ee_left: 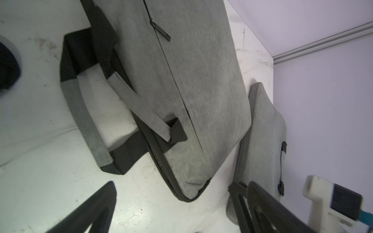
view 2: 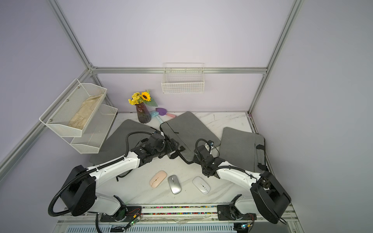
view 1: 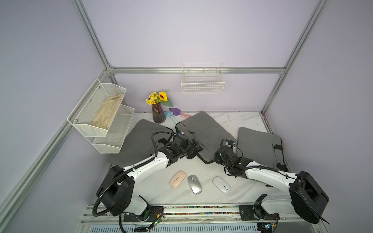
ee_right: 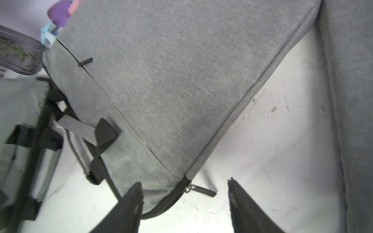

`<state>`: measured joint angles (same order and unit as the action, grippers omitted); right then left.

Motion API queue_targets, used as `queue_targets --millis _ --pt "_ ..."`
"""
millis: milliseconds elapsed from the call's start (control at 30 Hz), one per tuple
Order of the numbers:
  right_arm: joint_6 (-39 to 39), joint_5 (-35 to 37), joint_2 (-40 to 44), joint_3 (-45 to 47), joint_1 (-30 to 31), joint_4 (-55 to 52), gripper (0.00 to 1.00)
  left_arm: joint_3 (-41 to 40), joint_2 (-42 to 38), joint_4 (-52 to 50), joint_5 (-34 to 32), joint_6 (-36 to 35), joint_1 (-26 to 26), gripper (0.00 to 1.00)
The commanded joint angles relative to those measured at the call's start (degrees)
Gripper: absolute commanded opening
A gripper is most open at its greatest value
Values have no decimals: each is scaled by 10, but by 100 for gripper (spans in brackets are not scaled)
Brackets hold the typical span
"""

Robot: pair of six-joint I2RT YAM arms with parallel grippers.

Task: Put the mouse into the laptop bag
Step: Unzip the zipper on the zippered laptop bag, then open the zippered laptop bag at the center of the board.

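Three mice lie in a row near the table's front: a pink mouse [view 1: 177, 179], a silver mouse [view 1: 194, 184] and a white mouse [view 1: 221, 185]. Neither gripper touches them. The middle grey laptop bag [view 1: 203, 131] lies flat beyond them. My left gripper [ee_left: 181, 183] hovers open over that bag's near corner, beside its handle [ee_left: 86, 121], and holds nothing. My right gripper [ee_right: 184, 181] is open at the same corner. The black zipper pull [ee_right: 201, 190] lies on the table between its fingers, untouched. In a top view both grippers [view 1: 194, 149] [view 1: 215, 159] sit at the bag's near edge.
Two more grey bags lie left [view 1: 139, 141] and right [view 1: 260, 147] of the middle one. A vase of flowers [view 1: 158, 113] and toy shovels [view 1: 177, 112] stand at the back. A mesh shelf [view 1: 101, 117] hangs on the left wall and a wire basket [view 1: 202, 80] on the back wall.
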<state>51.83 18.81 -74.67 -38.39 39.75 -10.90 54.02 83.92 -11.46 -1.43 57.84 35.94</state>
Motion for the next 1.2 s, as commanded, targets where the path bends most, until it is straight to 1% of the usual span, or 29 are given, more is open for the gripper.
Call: queue_targets --millis 0,67,100,200,333,467,567,700,733,833,933,1033,1167 --pt "-6 -26 21 11 24 -40 88 27 36 -50 -20 -55 -31 97" --pt "6 -37 27 22 46 -49 95 52 72 -64 1 -66 -56 95" --pt "9 -42 29 27 58 -48 97 60 87 -67 10 -72 -65 94" --pt "21 -57 24 30 100 -58 97 84 134 -67 35 -88 -91 91" --pt "49 -50 30 31 141 -96 97 123 174 -70 39 -105 -96 91" --pt "63 -43 58 40 152 -142 97 149 182 -79 35 -109 -97 91" --pt "67 -51 80 54 154 -162 97 160 175 -85 38 -111 -97 91" --pt "65 -97 90 89 155 -161 97 171 172 -84 48 -108 -93 91" --pt "65 -111 90 98 154 -139 97 177 177 -84 50 -109 -91 91" --pt "64 -136 98 105 168 -132 97 197 200 -85 61 -107 -88 88" --pt "70 -123 110 99 181 -170 97 217 223 -92 66 -101 -84 84" --pt "76 -118 122 105 188 -192 97 238 239 -102 55 -100 -75 80" --pt "79 -133 126 122 197 -183 97 256 257 -110 46 -98 -68 72"
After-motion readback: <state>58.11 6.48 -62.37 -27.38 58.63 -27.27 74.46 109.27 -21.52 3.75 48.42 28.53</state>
